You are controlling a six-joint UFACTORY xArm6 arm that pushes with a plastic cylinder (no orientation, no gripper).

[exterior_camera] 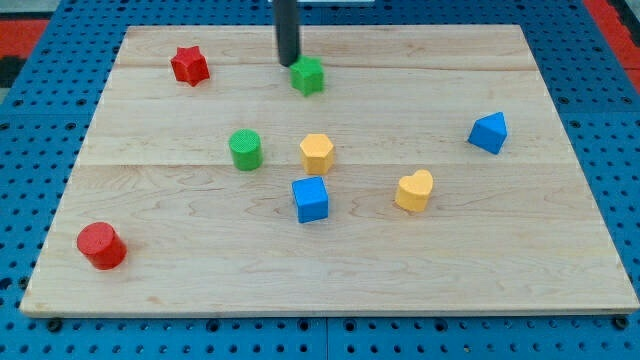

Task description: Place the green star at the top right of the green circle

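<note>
The green star (308, 75) lies near the view's top, a little left of the middle of the wooden board (520, 270). The green circle (245, 149) stands below it and to its left. My tip (289, 64) comes down from the view's top and sits just at the star's upper left edge, touching it or nearly so. The star is above and to the right of the circle, about one and a half block widths apart.
A red star (189, 65) lies at the top left. A yellow hexagon (317, 152) sits right of the green circle, a blue cube (310, 198) below it. A yellow heart (414, 190), a blue block (489, 132) and a red cylinder (101, 245) lie elsewhere.
</note>
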